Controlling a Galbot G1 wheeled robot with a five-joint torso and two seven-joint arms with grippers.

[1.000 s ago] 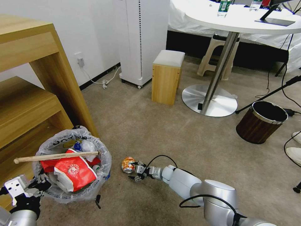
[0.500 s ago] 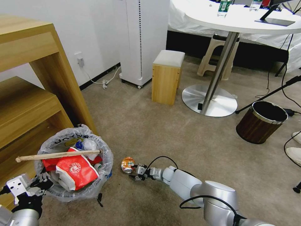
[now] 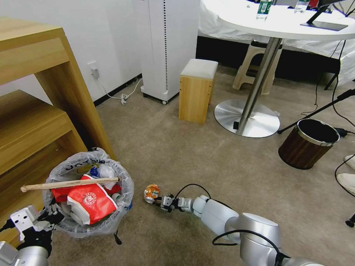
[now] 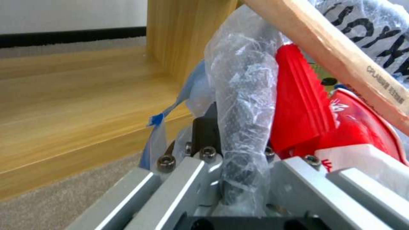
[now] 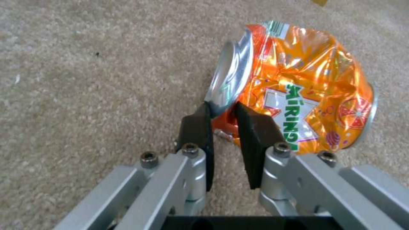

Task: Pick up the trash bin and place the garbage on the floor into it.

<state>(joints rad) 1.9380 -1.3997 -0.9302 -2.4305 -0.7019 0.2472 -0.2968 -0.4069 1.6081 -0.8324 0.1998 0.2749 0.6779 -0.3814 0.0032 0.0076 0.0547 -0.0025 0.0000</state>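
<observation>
The trash bin [image 3: 111, 221], lined with a clear crinkly bag, stands on the beige floor [image 3: 185, 151] at the lower left. It holds red wrappers [image 3: 88, 201] and a wooden stick [image 3: 70, 183] lying across its top. My left gripper [image 3: 50, 217] is shut on the bin's near rim. In the left wrist view the bag-covered rim [image 4: 243, 134] sits between the jaws, beside a red wrapper [image 4: 304, 108] and the stick [image 4: 341, 60]. Right of the bin lies a crushed orange can [image 3: 151, 192]. My right gripper [image 3: 159, 200] [image 5: 223, 111] pinches the can [image 5: 306, 102] at its silver end rim.
A wooden shelf unit [image 3: 44, 111] rises at the left, right behind the bin. A brown wood-look bin [image 3: 308, 144], a table's metal base [image 3: 247, 120], a wooden stool [image 3: 197, 90] and a white appliance [image 3: 166, 48] stand farther off. Cables and two white shoe-like shapes [image 3: 347, 179] lie at the right edge.
My right gripper has been closing on the can's rim; it was open beside it before. The bin in my left gripper has shifted slightly to the right.
</observation>
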